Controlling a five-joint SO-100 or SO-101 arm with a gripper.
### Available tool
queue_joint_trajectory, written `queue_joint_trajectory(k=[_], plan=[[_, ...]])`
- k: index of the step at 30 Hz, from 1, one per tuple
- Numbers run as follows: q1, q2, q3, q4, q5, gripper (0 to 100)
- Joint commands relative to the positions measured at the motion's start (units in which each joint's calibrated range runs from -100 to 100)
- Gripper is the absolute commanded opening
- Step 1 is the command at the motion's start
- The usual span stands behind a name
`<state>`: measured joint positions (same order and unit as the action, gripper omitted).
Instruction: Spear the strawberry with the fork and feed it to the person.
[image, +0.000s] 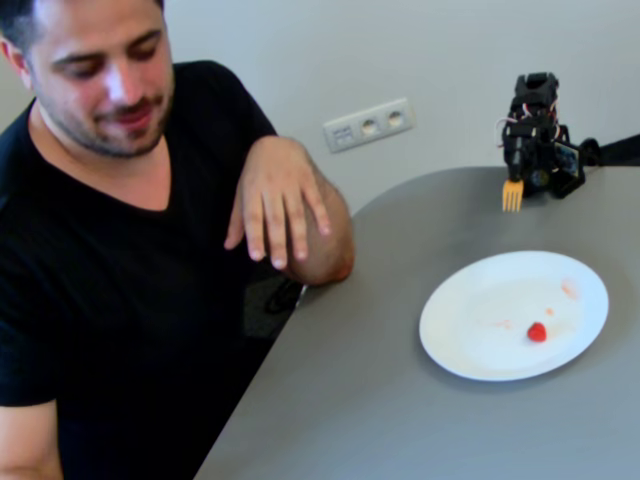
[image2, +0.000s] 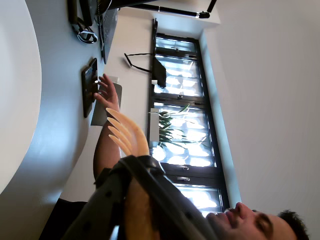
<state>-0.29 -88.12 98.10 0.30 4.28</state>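
Note:
The strawberry (image: 537, 332) is a tiny red piece lying on the white plate (image: 470, 300), right of the plate's middle. The yellow-orange fork (image: 512, 194) hangs tines-down from the folded black arm's gripper (image: 520, 180) at the back of the table, well behind the plate and apart from it. The wrist view lies on its side; there the fork (image2: 127, 135) sticks out of the black jaws, which close around its handle. The person (image: 100, 200) sits at the left in a black T-shirt and looks down, his hand (image: 275, 200) hanging over the table edge. His face (image2: 250, 220) shows in the wrist view.
The grey table (image: 400, 400) has a curved edge next to the person. A white wall socket (image: 368, 124) sits behind it. The plate bears faint orange smears (image: 568, 290). In the wrist view a dark flat device (image2: 90, 85) stands on the table by the person's hand (image2: 107, 95).

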Motion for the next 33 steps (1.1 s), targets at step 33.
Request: queue_joint_trajectory(k=[33], plan=[[-4.1, 55.0, -48.9, 17.8, -10.3, 1]])
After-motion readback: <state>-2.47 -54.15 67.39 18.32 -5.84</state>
